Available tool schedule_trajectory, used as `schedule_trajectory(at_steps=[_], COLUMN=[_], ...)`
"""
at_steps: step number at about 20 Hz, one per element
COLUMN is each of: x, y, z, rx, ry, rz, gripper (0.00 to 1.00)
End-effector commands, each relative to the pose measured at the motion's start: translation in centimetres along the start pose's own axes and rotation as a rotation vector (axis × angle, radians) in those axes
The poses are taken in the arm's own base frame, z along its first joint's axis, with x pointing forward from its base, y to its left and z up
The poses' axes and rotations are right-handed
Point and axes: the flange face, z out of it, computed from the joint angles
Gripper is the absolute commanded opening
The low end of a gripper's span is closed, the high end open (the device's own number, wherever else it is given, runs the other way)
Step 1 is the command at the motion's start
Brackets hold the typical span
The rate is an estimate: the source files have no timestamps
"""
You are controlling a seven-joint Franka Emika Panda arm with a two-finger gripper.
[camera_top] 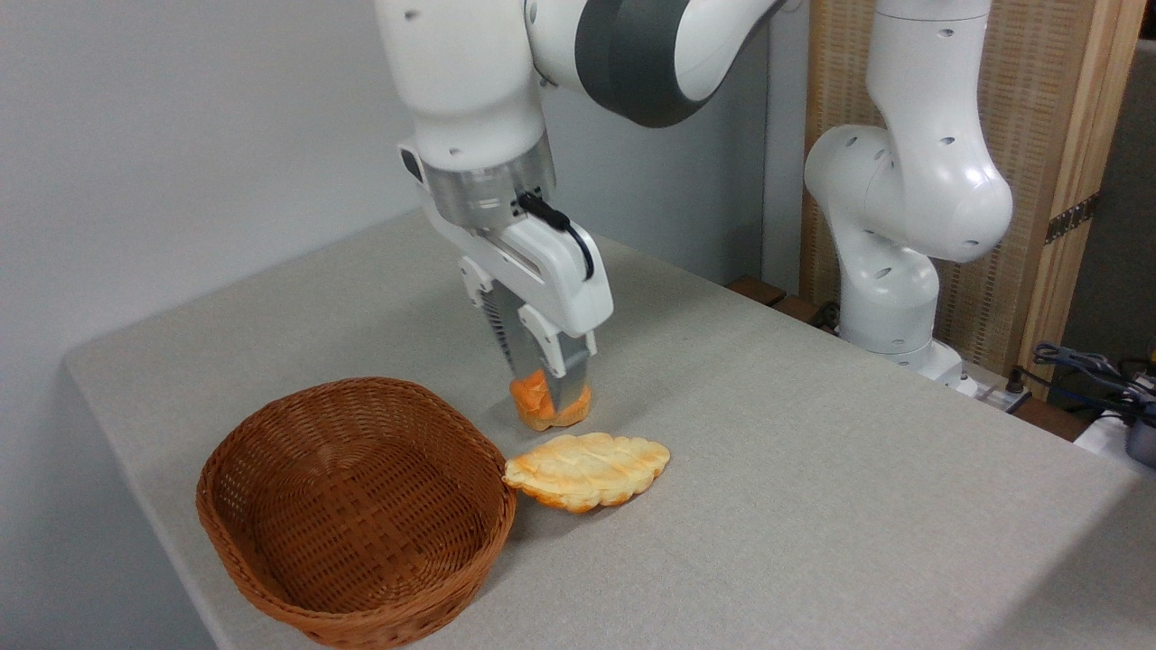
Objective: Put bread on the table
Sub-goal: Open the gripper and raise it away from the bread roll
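Orange and rounded, a small bun (548, 403) is sitting between the fingers of the end effector (551, 397), which is closing on it from both sides; the fingers are pinched narrow around the bun, and the bun's underside is well above the counter (813, 469).

The bread (587, 469), the long leaf-shaped pastry with golden-brown edges, is lying flat on the counter just in front of the bun, with its left tip touching or nearly touching the rim of the wicker basket (357, 515). The basket is holding nothing visible.

Judged from this layout, the placing step is in hand: the bread is already out on the counter, and the bun is being set down beside it. The next move is calling for the bun to be lowered to the counter and the fingers to spread enough to free the bun, followed by a straight vertical retreat so that neither finger is dragging the bun or brushing the bread.

The arm is reaching down from the upper frame, with the wrist pointing almost vertically and the end effector tilting slightly toward the right. The base column is standing at the counter's far right edge.
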Motion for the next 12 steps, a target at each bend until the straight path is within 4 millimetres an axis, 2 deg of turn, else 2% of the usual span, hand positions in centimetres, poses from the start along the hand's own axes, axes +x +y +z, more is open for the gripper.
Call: schedule_trajectory(at_steps=[1,4,12], x=[0.3,0.7,1.3], y=[-0.7,-1.3,-1.8], z=[-1.7,-2.5,-3.2], rx=[0.081,0.142,0.167], ry=[0.075,0.125,0.135], rz=[0.007,0.004,0.008], gripper=[1.0,1.0,1.0])
